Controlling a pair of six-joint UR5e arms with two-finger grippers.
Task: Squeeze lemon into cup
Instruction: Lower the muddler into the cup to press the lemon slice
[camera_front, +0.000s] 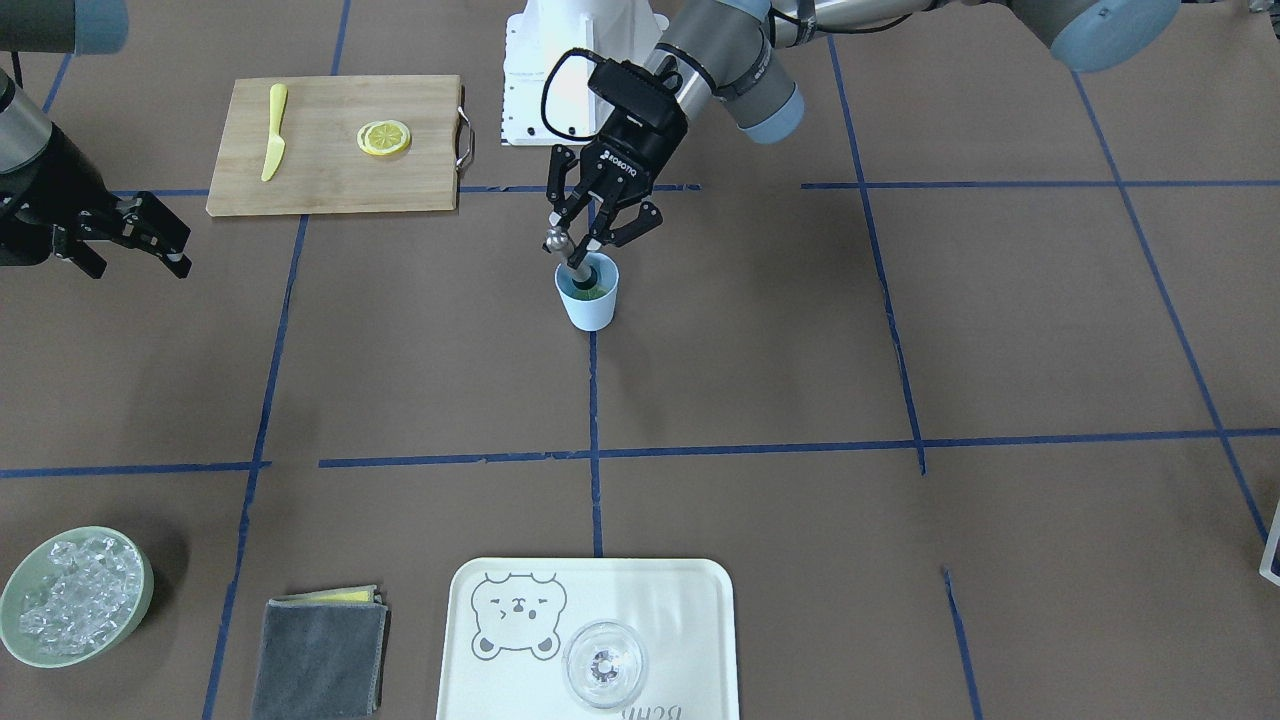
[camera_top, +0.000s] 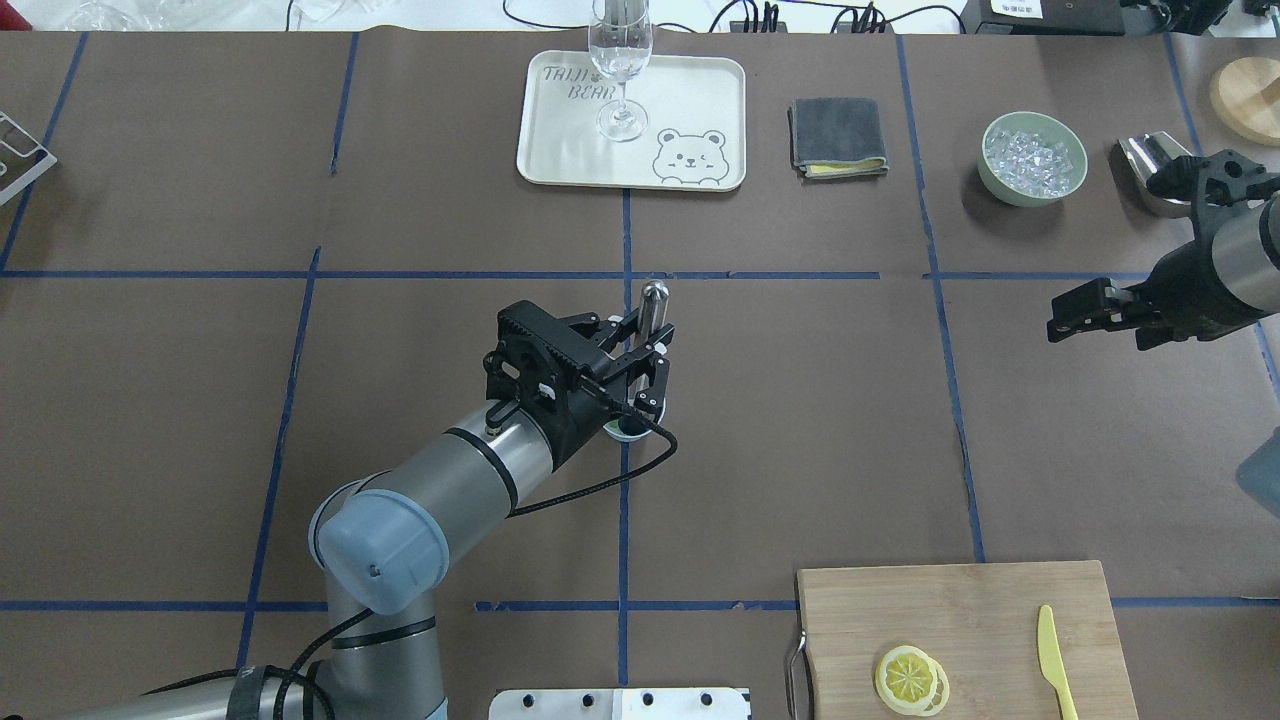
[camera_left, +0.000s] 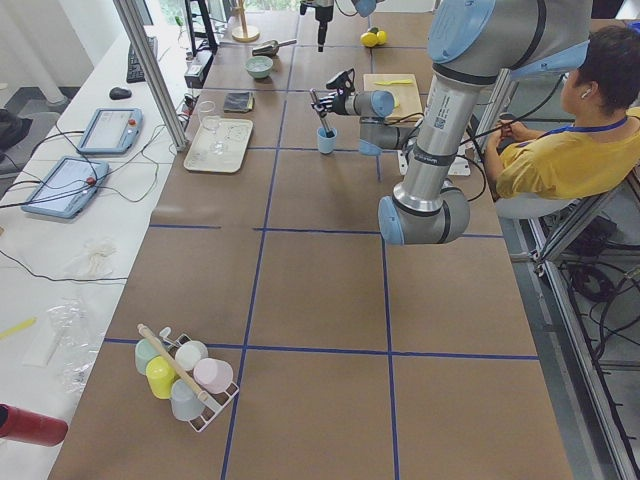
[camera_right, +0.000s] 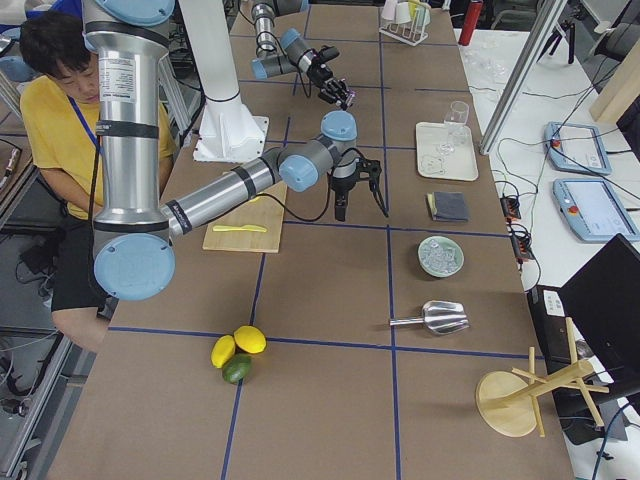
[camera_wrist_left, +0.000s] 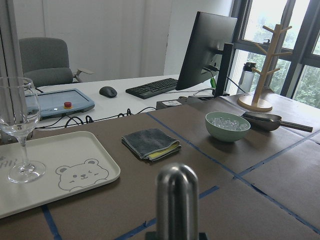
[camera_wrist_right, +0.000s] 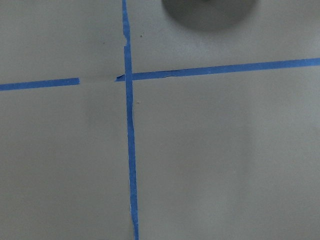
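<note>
The light-blue cup (camera_front: 588, 300) stands near the table's middle; in the overhead view only a sliver of it (camera_top: 630, 430) shows under my left gripper. My left gripper (camera_front: 580, 238) (camera_top: 655, 375) is shut on a metal rod (camera_front: 556, 240) (camera_top: 653, 297) (camera_wrist_left: 176, 200) that tilts down into the cup's mouth. Something greenish lies inside the cup; I cannot tell what. A lemon slice (camera_front: 384, 138) (camera_top: 911, 680) lies on the wooden cutting board (camera_front: 330, 180) (camera_top: 960, 620). My right gripper (camera_front: 135, 245) (camera_top: 1075, 318) is open and empty, far from the cup and the board.
A yellow knife (camera_front: 273, 132) (camera_top: 1052, 660) lies on the board. A tray (camera_front: 680, 600) (camera_top: 560, 140) bears a clear glass (camera_front: 604, 664) (camera_top: 620, 60). A grey cloth (camera_front: 320, 655), a green bowl of ice (camera_front: 75, 595) (camera_top: 1033, 158) and a metal scoop (camera_top: 1150, 165) sit along the far edge.
</note>
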